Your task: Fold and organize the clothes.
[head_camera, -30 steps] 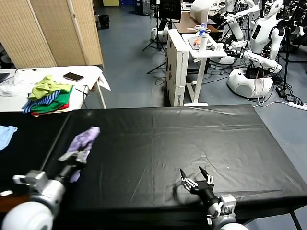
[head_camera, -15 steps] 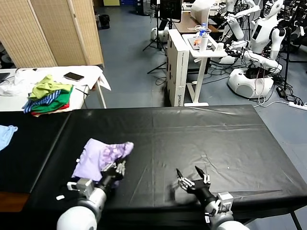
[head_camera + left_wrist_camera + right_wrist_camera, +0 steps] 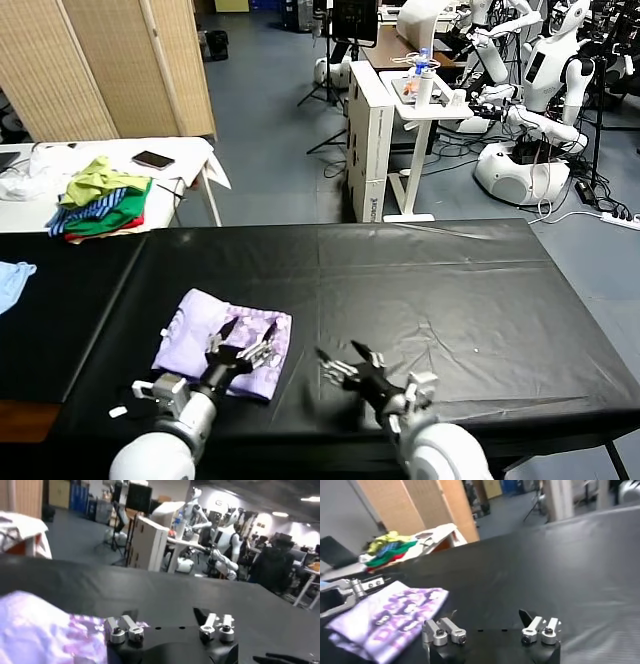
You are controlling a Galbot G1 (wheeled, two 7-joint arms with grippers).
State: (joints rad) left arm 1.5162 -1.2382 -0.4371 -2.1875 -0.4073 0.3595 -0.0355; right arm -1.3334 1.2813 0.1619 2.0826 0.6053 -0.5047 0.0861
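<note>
a pale lavender t-shirt (image 3: 222, 340) lies flat, folded into a rough rectangle, on the near left part of a long table draped in black cloth (image 3: 440, 290), its upper fold showing white printed marks on a darker purple face. the left gripper (image 3: 243, 349) hovers over the near right edge of the shirt with its fingers spread apart and nothing between them. the right gripper (image 3: 343, 363) sits low over bare black cloth just beside the shirt's right edge, its fingers likewise splayed wide and empty, pointing toward the garment. from the right wrist camera the shirt (image 3: 387, 615) fills the near corner of the table with the left gripper (image 3: 351, 594) at its far side. a pile of green, blue-striped and red garments (image 3: 102, 205) rests on a white side table (image 3: 180, 152) beyond, next to a dark phone (image 3: 152, 159), and a light blue cloth (image 3: 12, 280) lies at the far left edge.
</note>
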